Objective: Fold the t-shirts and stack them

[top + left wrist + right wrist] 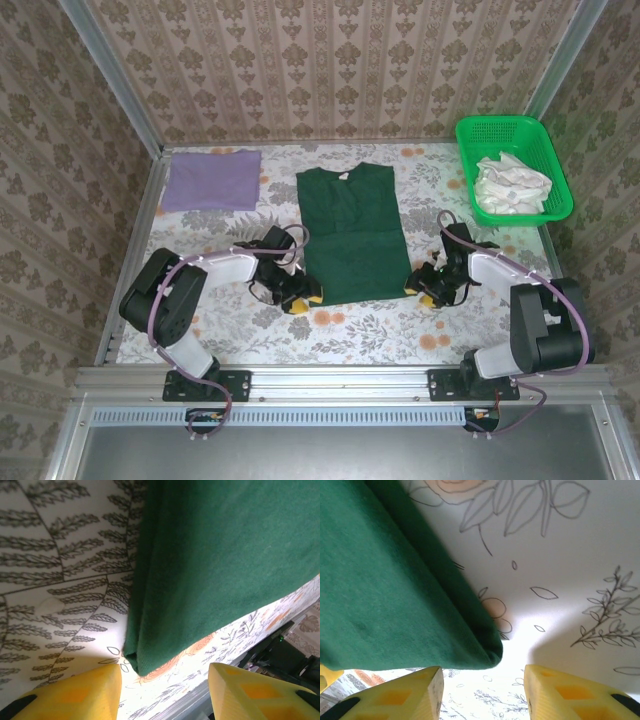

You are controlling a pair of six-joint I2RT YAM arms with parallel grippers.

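left hand (300, 296): about half open, jaws apart with nothing between them, nothing held; low over the tabletop (380, 325), just beside the near-left corner of the dark green t-shirt (352, 235).
left hand, wrist view (164, 680): the shirt's folded corner (145, 662) lies just beyond the gap, clear of both fingers (75, 690).
right hand (428, 290): also about half open and holding nothing; low at the shirt's near-right corner.
right hand, wrist view (482, 672): the rounded corner of the shirt (380, 595) ends just short of the gap.
dark green t-shirt, place: middle of the tabletop, between the two hands.
dark green t-shirt, direction: long axis runs near to far; neckline at the far end, hem at the near end.
dark green t-shirt, look: lying flat, sides folded in to a tall, narrow rectangle; a small pale tag (340, 175) at the neck; left and right edges are doubled folds, thick and soft.
dark green t-shirt, cloth: matte forest-green knit, fine even weave, a few shallow creases.
lilac t-shirt (212, 179): far left, well apart from the green one; folded to a flat, oblong pad, pale purple soft cloth.
fingers: yellow hard plastic, wedge-shaped, with diamond-shaped recesses.
tabletop: white covering printed with grey leaves and orange flowers.
basket (468, 150): far right; bright green plastic mesh, rectangular, with a crumpled white cloth (512, 185) in it.
walls (330, 60): beige wallpaper with a repeating ornament.
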